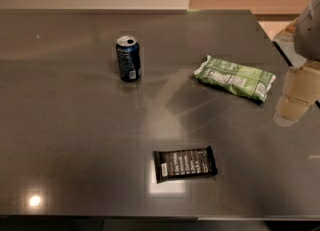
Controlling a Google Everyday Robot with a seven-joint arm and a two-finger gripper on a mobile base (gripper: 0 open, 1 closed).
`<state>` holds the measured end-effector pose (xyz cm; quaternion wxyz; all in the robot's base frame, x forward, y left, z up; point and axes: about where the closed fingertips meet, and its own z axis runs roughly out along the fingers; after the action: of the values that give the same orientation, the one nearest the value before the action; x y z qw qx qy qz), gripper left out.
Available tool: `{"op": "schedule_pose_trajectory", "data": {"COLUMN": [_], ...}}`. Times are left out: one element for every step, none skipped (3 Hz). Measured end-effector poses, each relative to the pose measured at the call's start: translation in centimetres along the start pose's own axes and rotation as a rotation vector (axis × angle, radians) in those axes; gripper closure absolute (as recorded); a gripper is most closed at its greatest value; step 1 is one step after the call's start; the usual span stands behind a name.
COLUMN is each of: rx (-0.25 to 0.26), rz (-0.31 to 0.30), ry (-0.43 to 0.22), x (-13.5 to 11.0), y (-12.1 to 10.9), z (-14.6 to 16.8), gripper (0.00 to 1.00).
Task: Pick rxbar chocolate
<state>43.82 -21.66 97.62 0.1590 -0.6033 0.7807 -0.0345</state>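
Note:
The rxbar chocolate [185,163] is a flat black wrapper with lines of white text. It lies flat on the grey table [75,125], near the front edge and a little right of the middle. My gripper [298,92] shows as a grey and cream shape at the right edge of the view, above the table's right side. It is far to the right of the bar and behind it, and touches nothing that I can see.
A dark blue soda can [129,58] stands upright at the back, left of the middle. A green-and-white crinkly snack bag [235,78] lies at the back right, close to the gripper. The table's front edge runs just below the bar.

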Motion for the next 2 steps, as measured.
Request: {"op": "schedule_pose_trajectory", "data": {"rx": [0.001,-0.022], "rz": [0.000,-0.056], "ry": [0.000,-0.025], "x": [0.0,-1.4], "y": [0.0,1.4], "z": [0.0,0.3], "gripper": [0.00,0.00]}}
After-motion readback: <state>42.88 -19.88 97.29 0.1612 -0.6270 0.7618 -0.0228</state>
